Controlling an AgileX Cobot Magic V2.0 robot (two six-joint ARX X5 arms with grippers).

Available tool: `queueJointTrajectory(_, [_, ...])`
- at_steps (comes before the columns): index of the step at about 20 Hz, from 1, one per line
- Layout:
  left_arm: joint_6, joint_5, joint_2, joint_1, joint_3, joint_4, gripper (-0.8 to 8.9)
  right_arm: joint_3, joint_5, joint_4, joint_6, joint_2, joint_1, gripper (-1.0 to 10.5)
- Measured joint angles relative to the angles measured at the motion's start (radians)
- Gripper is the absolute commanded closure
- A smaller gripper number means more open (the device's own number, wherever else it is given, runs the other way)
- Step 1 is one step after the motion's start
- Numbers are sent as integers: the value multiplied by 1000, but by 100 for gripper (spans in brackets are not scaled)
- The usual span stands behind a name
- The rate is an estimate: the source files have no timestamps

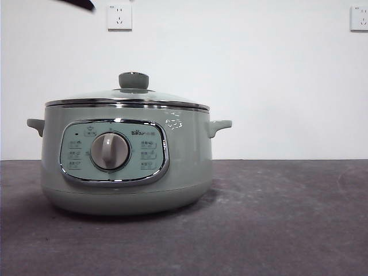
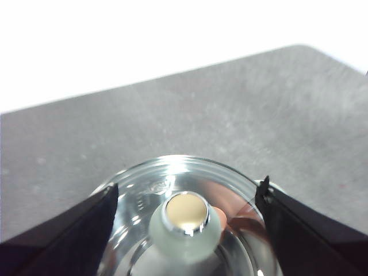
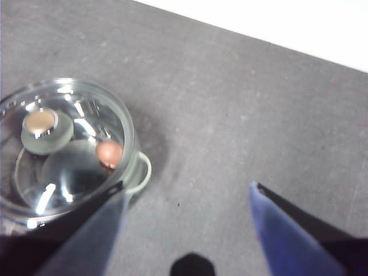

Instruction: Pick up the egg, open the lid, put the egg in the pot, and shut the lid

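The sage-green pot (image 1: 115, 172) stands left of centre on the table, with the lid (image 1: 126, 99) sitting on it, knob (image 1: 133, 80) up. Through the glass of the lid (image 3: 69, 172) the brown-orange egg (image 3: 108, 154) lies inside the pot. My left gripper (image 2: 190, 185) hangs open above the lid (image 2: 172, 172), its jaws wide on either side of the knob (image 2: 185, 221) and not touching it. The right gripper (image 3: 187, 185) is open and holds nothing, over bare table beside the pot's side handle (image 3: 141, 172). In the front view only a black tip (image 1: 77, 4) shows at the top left.
The dark grey table (image 1: 276, 218) stretches to the right of the pot. A white wall with two sockets (image 1: 119, 17) (image 1: 359, 18) stands behind it. The pot's control panel and grey dial (image 1: 110, 151) face the front camera.
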Motion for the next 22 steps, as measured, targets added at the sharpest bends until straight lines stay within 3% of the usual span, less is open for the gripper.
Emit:
queueJointTrajectory(2, [2,0,-86,0,0,-68,610,-108,0,65,0,-75,0,926])
queueJointTrajectory(3, [8,0,-123,0,0,-104,765,-175,0,99,0,-119,0,964])
queueJointTrajectory(4, [20,0,-158,0,0,-144,816,-258,0,143,1,-169,0,963])
queueJointTrajectory(9, [52,-143,-229,0,-10,-279,821,-661,0,391,8,-410,0,963])
queueJointTrajectory(15, [68,-154,-411,0,-219,-169,821,-1086,3,634,14,-713,0,963])
queueJointTrajectory(20, [76,-154,-590,0,-409,-146,817,-1209,24,619,23,-858,0,945])
queueJointTrajectory(22, [67,-154,-589,0,-407,-188,817,-1209,23,621,71,-856,0,945])
